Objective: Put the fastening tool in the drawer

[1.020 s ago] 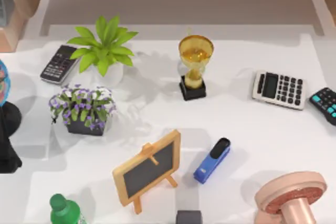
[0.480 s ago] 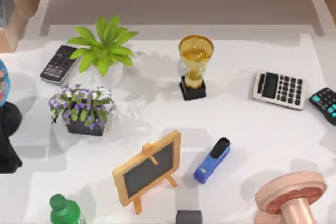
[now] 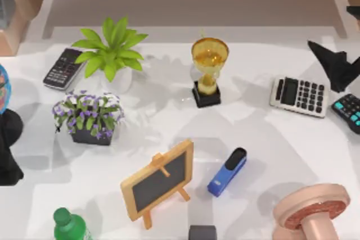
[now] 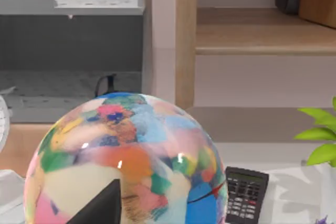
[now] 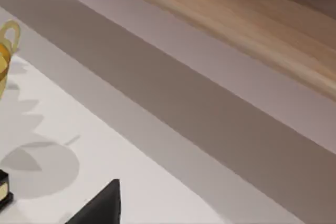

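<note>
Below the centre of the top view, the blue stapler [image 3: 228, 172] lay flat on the white bench [image 3: 270, 144], slanted, its black top arm toward the upper right. Just to its left stood a small wooden-framed chalkboard [image 3: 158, 181] on an easel, apart from it. At the right edge of the frame, in the upper part, the right gripper [image 3: 336, 64] hung as a dark shape above the bench, just above and right of the grey calculator [image 3: 299, 95] and above a black calculator [image 3: 349, 112] with teal keys; whether its fingers were parted or together could not be told. A gold trophy [image 3: 208, 71] stood at upper centre, a green potted plant [image 3: 112, 51] and a purple flower pot [image 3: 89, 117] at the left, a dark calculator [image 3: 63, 68] beside the plant. A green bottle [image 3: 70, 226] sat at the lower left, a pink round stand [image 3: 311, 212] at the lower right. From the left wrist view, a multicoloured globe [image 4: 128, 161] loomed close, with one dark tip of the left gripper [image 4: 102, 205] before it; its state could not be told.
</note>
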